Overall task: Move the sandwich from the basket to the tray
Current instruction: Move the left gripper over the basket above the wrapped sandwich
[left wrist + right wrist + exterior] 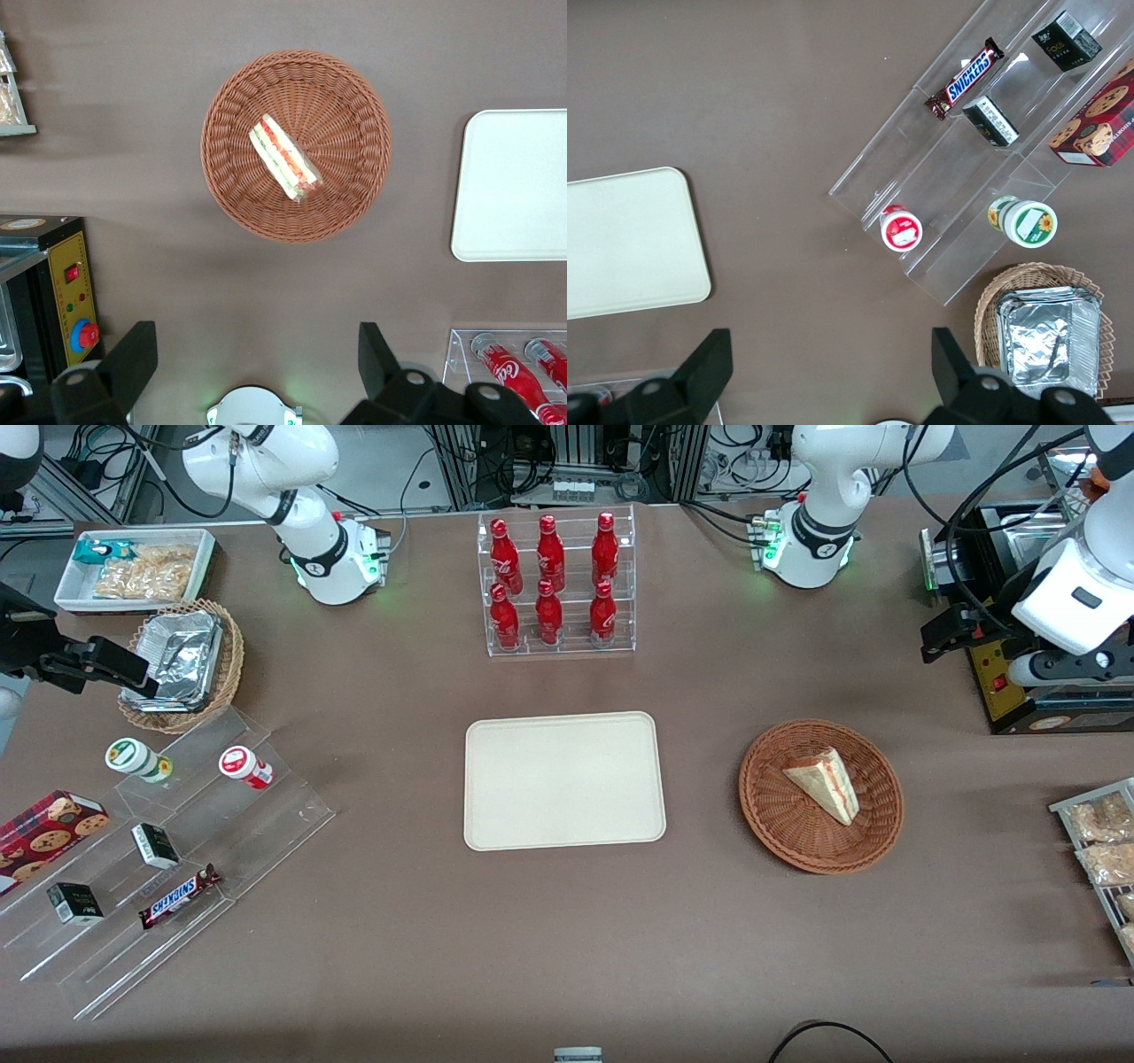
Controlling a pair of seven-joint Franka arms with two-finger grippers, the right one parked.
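Observation:
The sandwich [826, 784] [283, 158], a white-bread wedge with red, orange and green layers, lies in the round reddish-brown basket [780, 828] [232, 186]. The cream tray [564, 779] [514, 186] [629, 239] lies flat and bare at the table's middle, beside the basket toward the parked arm's end. My gripper [941, 638] [255, 354] hangs open with nothing between its fingers. It is raised above the table, farther from the front camera than the basket and toward the working arm's end. The sandwich is well apart from the fingers.
A clear rack of red bottles [554, 584] stands farther from the camera than the tray. A black box with a yellow panel [1001, 682] sits beside my gripper. Snack packs [1099, 841] lie at the working arm's end. A stepped acrylic shelf [159, 850], foil-filled wicker basket [182, 664] and white bin [133, 567] are at the parked arm's end.

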